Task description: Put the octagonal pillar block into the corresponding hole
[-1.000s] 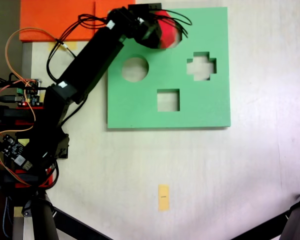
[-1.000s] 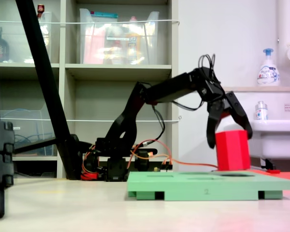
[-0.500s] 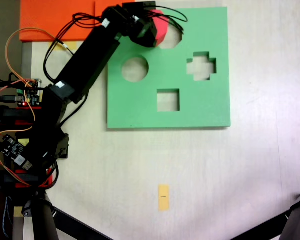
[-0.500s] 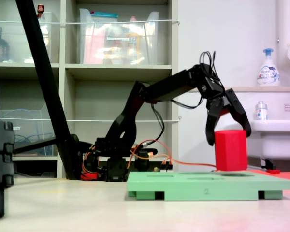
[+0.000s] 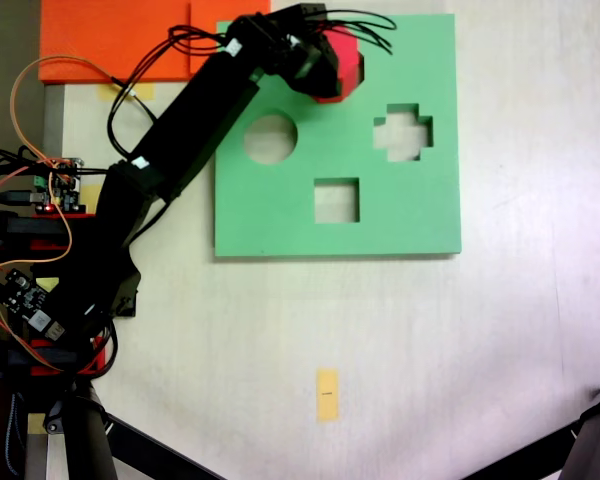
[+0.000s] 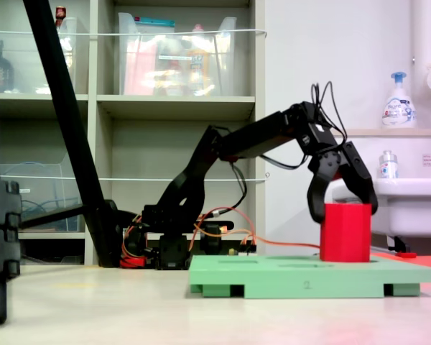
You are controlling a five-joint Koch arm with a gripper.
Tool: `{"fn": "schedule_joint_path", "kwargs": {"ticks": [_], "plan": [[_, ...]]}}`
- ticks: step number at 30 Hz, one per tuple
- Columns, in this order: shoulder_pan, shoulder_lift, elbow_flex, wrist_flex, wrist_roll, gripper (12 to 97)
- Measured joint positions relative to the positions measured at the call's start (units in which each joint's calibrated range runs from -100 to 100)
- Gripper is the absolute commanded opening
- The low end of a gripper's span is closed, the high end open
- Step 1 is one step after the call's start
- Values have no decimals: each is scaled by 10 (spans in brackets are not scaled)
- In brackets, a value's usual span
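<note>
Bright red octagonal foam pillar block (image 6: 345,233) standing upright — long axis vertical, lower end at the flat green foam board (image 6: 302,277), at its far-edge cutout. Black gripper (image 6: 343,213) clamped on block's upper half, jaws straddling both sides. Seen from above (image 5: 346,62) — leaning slightly.

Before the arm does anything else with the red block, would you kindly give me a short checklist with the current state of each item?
1. Tool around the red block: ok, its fingers straddle the block's top in the side-on fixed view.
2. Block upright: ok.
3. Block over the eight-sided hole of the green board: ok, it stands at the middle of the far edge, apart from the round hole.
4. Block fully seated: cannot tell; most of it stands above the board.
5. Board flat on the table: ok.
6. Wires free of the block: cannot tell.
</note>
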Motion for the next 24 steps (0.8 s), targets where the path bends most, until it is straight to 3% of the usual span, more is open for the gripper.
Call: {"fn": "schedule_joint_path", "kwargs": {"ticks": [17, 20, 24], "plan": [[1, 77, 31, 22, 0, 372], [1, 109, 31, 23, 0, 415], [2, 144, 45, 23, 0, 576]]}}
